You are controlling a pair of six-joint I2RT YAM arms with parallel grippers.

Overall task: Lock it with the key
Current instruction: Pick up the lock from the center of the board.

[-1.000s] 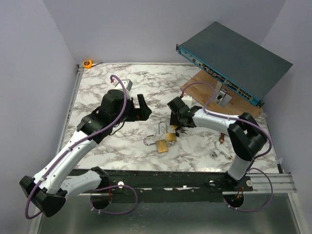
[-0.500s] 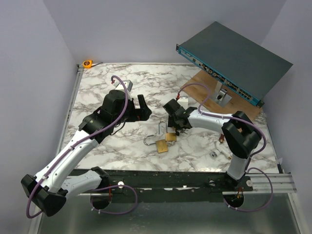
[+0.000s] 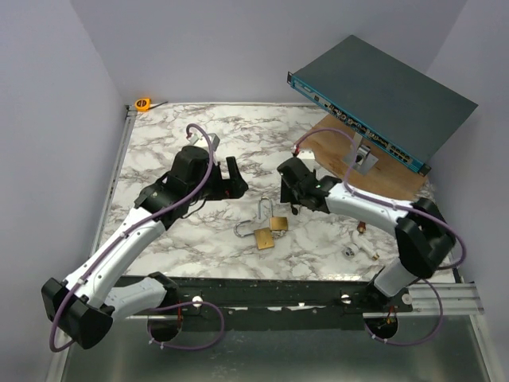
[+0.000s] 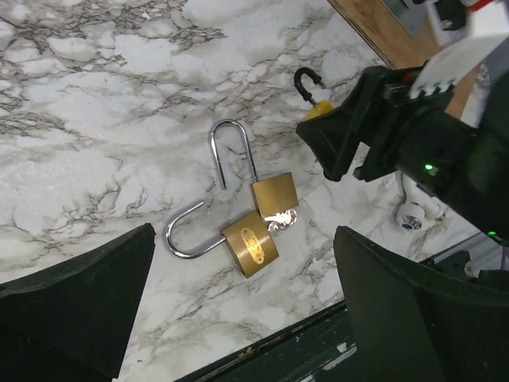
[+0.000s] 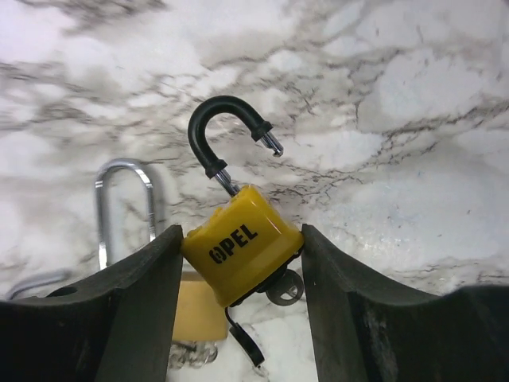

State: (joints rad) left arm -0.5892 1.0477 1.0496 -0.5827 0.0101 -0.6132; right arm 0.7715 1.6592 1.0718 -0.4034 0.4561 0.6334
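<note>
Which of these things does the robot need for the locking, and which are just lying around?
For the job:
yellow padlock
its key
right gripper, holding the padlock

Just lying about:
big brass padlock
small brass padlock
tape measure
blue box
wooden board

A yellow padlock [image 5: 241, 255] marked OPEL is held tilted near the middle of the bench [image 3: 159, 151], its black shackle [image 5: 223, 131] open. A key [image 5: 285, 288] is seen at its base.
</note>
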